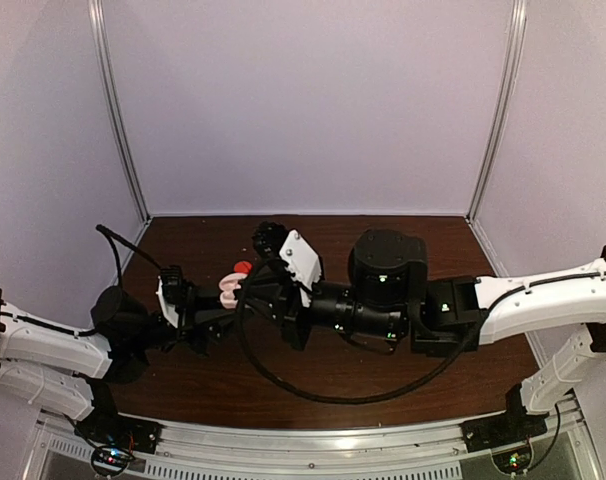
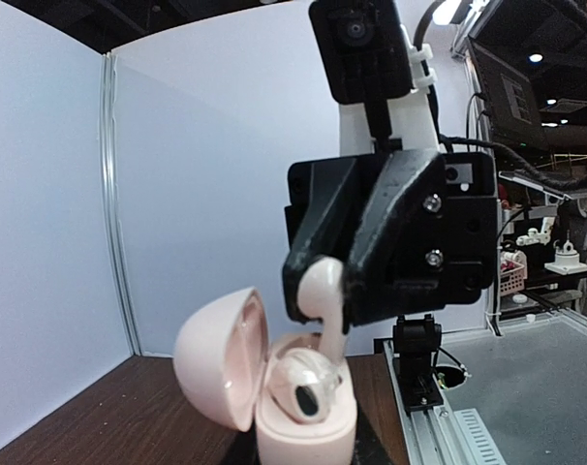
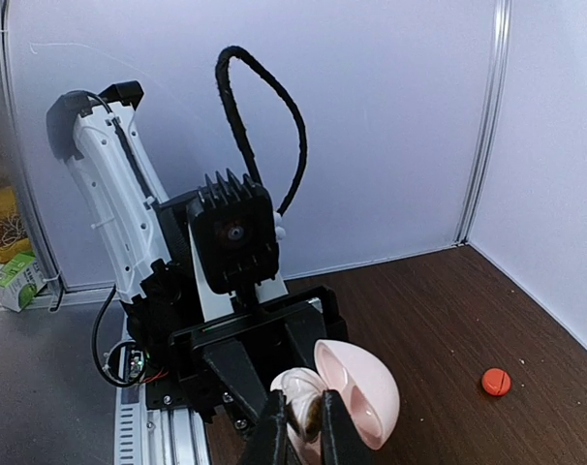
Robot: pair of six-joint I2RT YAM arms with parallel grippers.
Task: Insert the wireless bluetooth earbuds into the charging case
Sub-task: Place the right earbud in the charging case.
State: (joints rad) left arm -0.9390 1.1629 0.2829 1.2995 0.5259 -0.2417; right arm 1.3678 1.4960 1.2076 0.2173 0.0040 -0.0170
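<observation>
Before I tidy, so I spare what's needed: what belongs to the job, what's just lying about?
Job: pink case; seated earbud; held earbud in right pincer.
Lying about: red-orange bit on the table, maybe another earbud.

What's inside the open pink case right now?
One earbud lies in the case, dark tip showing. A second earbud, pinched in the right claw, hangs stem-down at the opening. Whatever lies beneath them is covered.
</observation>
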